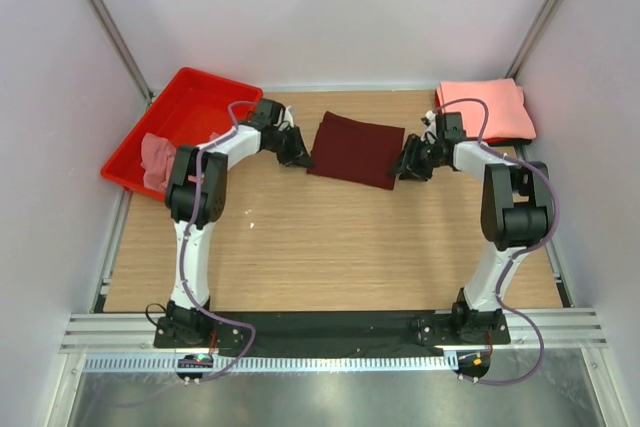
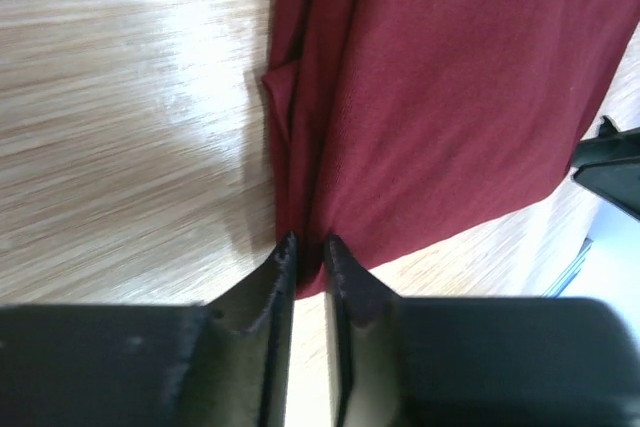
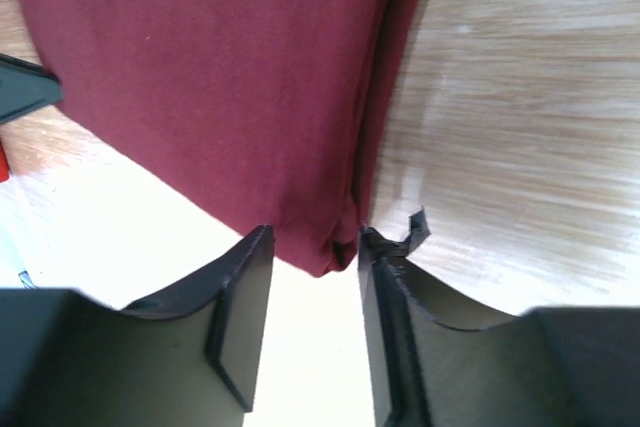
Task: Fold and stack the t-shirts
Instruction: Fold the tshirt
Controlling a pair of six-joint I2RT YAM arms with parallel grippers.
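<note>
Wooden surface [image 1: 330, 247], centre: folded maroon shirt [image 1: 356, 150] is flanked by both arms, left jaws pinched on one edge, right jaws apart around the opposite corner. Light, limp cloth, judged best taken by its layered edges.

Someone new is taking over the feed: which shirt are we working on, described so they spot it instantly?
On the wooden table, look between the left tool and right tool. The maroon shirt lies there, folded flat. It is the only dark one: the salmon-pink shirt sits far right, the crumpled pink shirt in the red tray.
</note>
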